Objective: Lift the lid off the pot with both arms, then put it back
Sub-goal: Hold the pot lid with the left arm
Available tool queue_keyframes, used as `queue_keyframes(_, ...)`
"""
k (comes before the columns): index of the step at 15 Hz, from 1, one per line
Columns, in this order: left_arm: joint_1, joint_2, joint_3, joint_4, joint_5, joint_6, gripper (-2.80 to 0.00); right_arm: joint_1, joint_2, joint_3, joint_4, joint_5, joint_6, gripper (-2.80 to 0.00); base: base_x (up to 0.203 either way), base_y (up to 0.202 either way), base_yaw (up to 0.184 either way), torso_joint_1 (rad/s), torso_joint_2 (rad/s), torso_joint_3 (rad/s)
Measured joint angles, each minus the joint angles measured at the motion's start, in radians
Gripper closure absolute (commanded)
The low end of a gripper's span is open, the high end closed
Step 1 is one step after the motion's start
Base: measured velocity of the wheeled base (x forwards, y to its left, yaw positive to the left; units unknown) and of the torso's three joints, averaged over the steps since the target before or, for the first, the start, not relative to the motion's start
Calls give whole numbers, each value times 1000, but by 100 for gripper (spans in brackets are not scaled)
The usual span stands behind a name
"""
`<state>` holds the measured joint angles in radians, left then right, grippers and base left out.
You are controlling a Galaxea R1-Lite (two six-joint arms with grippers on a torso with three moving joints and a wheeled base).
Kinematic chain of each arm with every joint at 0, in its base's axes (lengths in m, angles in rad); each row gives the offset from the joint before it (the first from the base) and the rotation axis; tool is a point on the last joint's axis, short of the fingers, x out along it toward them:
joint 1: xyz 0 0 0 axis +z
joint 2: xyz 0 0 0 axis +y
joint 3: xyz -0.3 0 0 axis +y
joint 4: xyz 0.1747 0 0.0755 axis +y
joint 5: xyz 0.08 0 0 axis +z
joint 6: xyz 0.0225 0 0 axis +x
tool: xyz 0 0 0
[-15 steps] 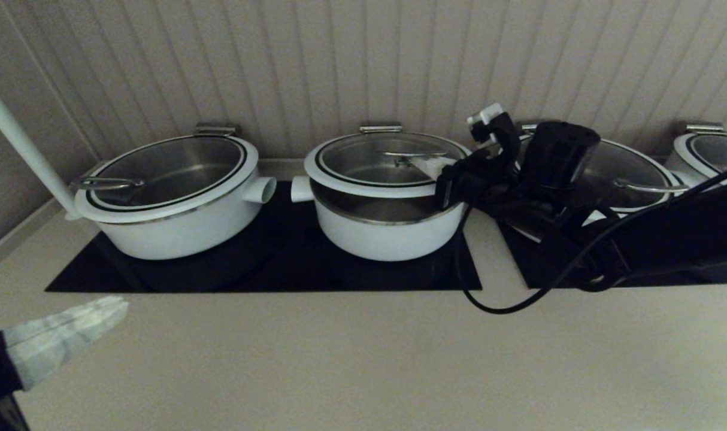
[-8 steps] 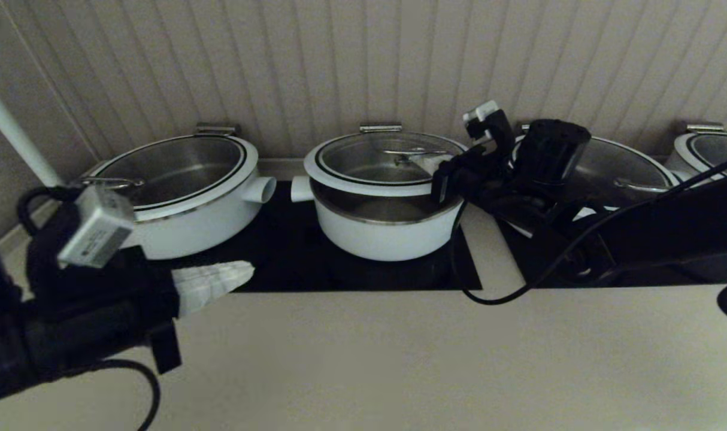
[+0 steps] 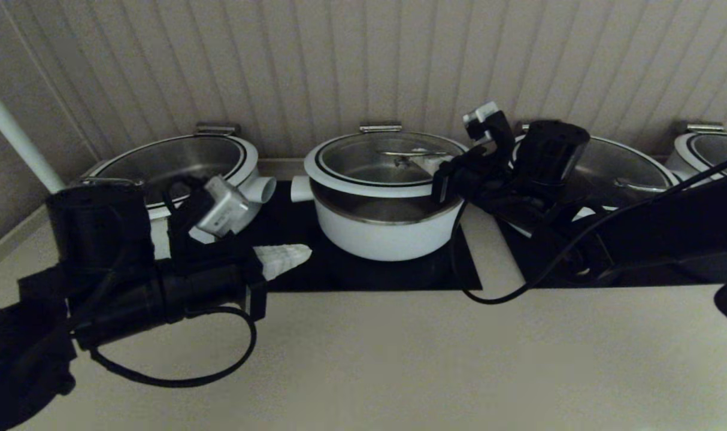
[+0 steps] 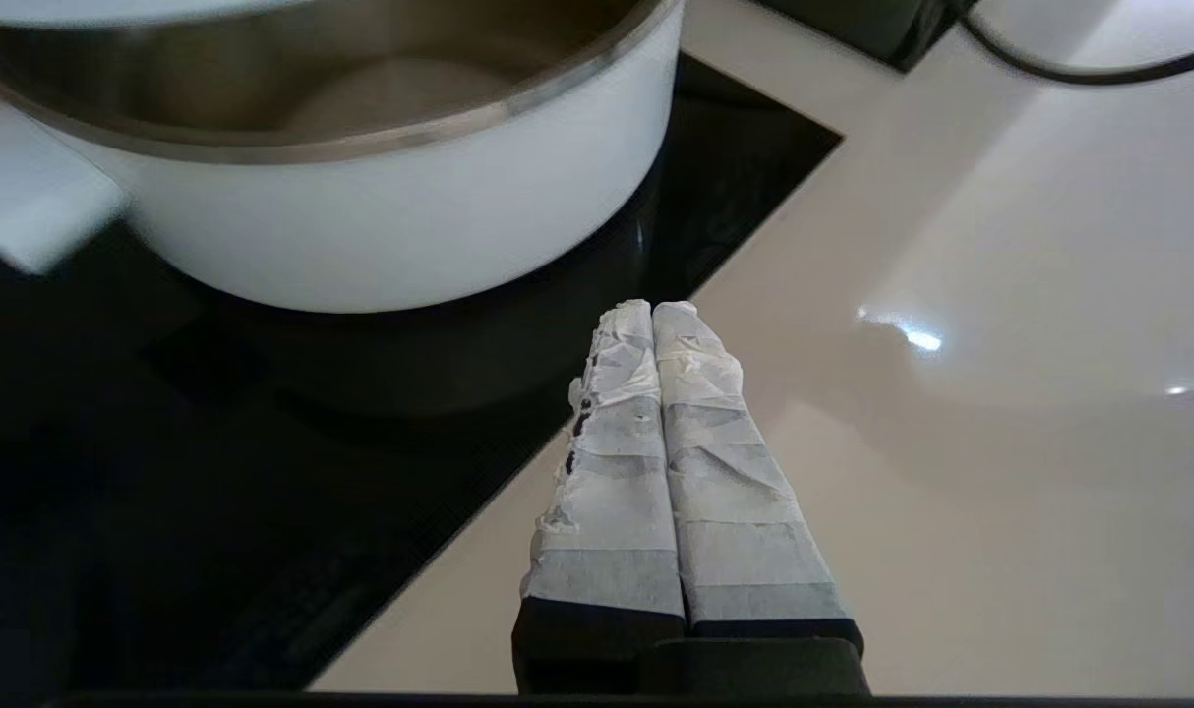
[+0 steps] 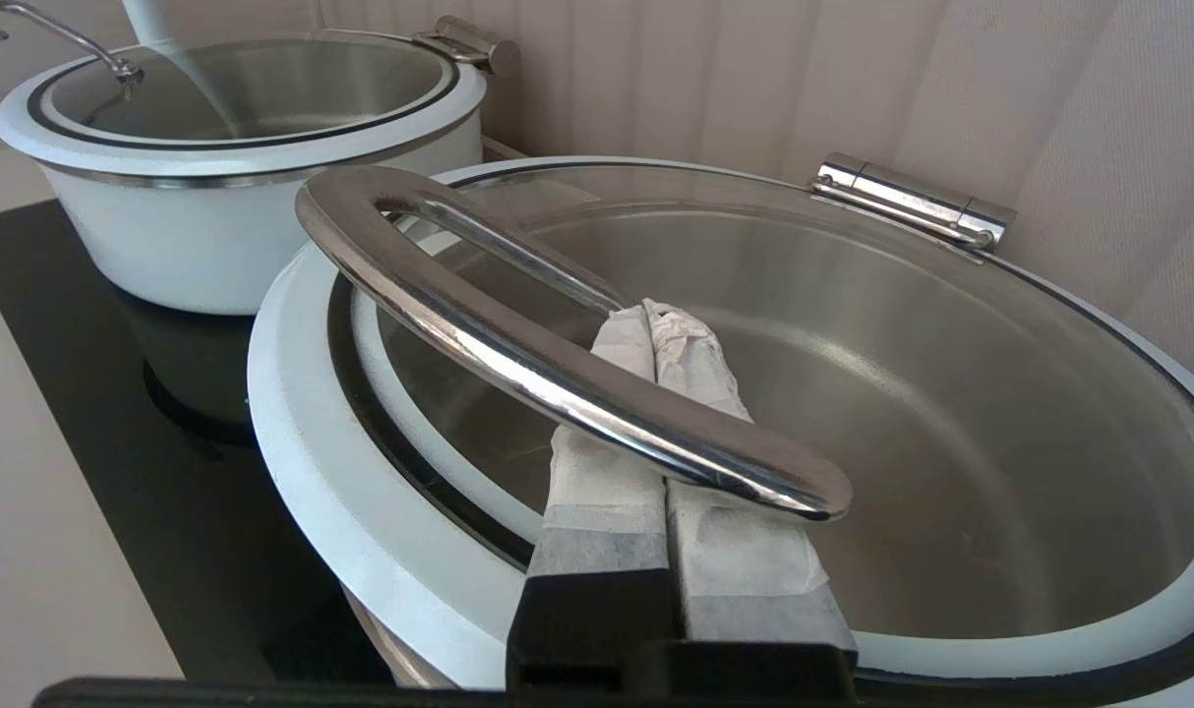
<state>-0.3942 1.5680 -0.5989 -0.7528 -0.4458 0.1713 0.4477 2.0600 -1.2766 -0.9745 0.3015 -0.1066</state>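
The pot (image 3: 387, 233) stands in the middle on the black cooktop. Its glass lid (image 3: 369, 158) is tilted, the front edge raised off the pot's rim and the back at a steel hinge (image 3: 380, 127). My right gripper (image 3: 426, 161) is shut, its taped fingers pushed under the lid's steel bar handle (image 5: 518, 344) with nothing between them; the tips (image 5: 653, 313) lie over the glass. My left gripper (image 3: 303, 252) is shut and empty, low over the cooktop's front edge, just left of and in front of the pot (image 4: 410, 226), apart from it; its tip (image 4: 653, 310) points toward the pot's wall.
A wider white pot (image 3: 178, 221) stands on the left, another (image 3: 633, 173) behind my right arm, a further one (image 3: 708, 152) at far right. A white pole (image 3: 16, 137) leans at the left. A black cable (image 3: 495, 299) hangs over the beige counter in front.
My left arm has swung in from the front left corner toward the middle pot. The right gripper has held still under the handle.
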Motion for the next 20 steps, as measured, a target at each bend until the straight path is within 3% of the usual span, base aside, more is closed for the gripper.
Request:
queue_keyframes(3, -23, 71, -11, -61, 27, -2, 0, 0, -3, 0, -1, 0, 0, 0, 0, 0, 0, 0, 0, 0)
queue_keyframes(8, -79, 170, -113, -118, 145, -50, 0, 0, -6, 0, -2, 0, 0, 0, 0, 0, 0, 0, 0, 0)
queue_keyframes(13, -121, 236, -205, -120, 175, -53, 0, -5, -7, 0, -4, 0, 0, 0, 0, 0, 0, 0, 0, 0)
queue_keyframes(20, -122, 303, -257, -151, 216, -53, 0, -6, -12, 1, -4, 0, 0, 0, 0, 0, 0, 0, 0, 0)
